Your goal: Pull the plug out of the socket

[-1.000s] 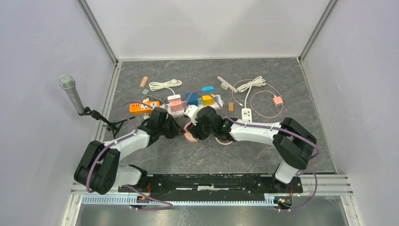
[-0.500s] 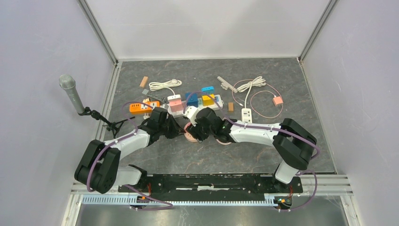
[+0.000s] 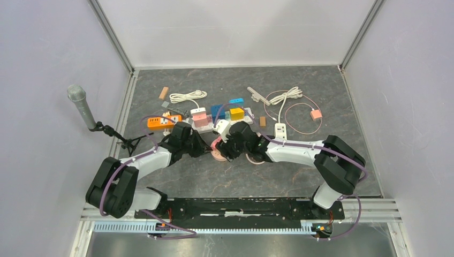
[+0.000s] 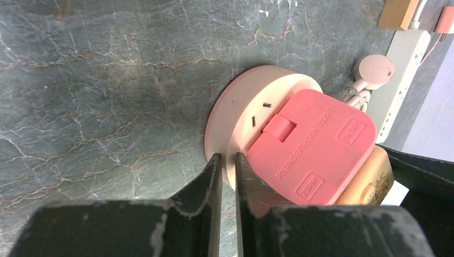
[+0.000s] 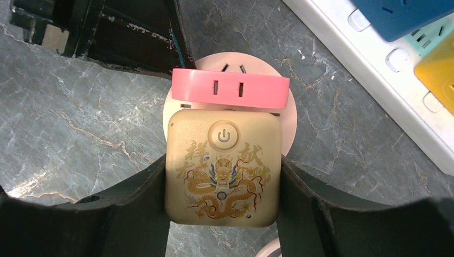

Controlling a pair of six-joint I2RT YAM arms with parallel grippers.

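Note:
The socket is a round cream-pink base (image 4: 251, 101) carrying a pink folding block (image 4: 310, 147); it lies mid-table (image 3: 216, 153). A gold plug (image 5: 222, 168) printed with a dragon sits against that pink block (image 5: 230, 90). My right gripper (image 5: 222, 163) is shut on the gold plug, one finger on each side. From the left, my left gripper (image 4: 227, 156) is shut, its tips at the round base's rim. The left gripper (image 3: 205, 149) and the right gripper (image 3: 229, 148) meet over the socket in the top view.
A white power strip (image 5: 375, 69) with blue, yellow and pink adapters lies just behind the socket. An orange socket block (image 3: 159, 123), coiled white cables (image 3: 187, 97), a small white strip (image 3: 280, 129) and a microphone stand (image 3: 80, 104) lie around.
The right arm's wrist has drifted slightly to the right with the plug. The left arm has barely moved. Both grips look the same.

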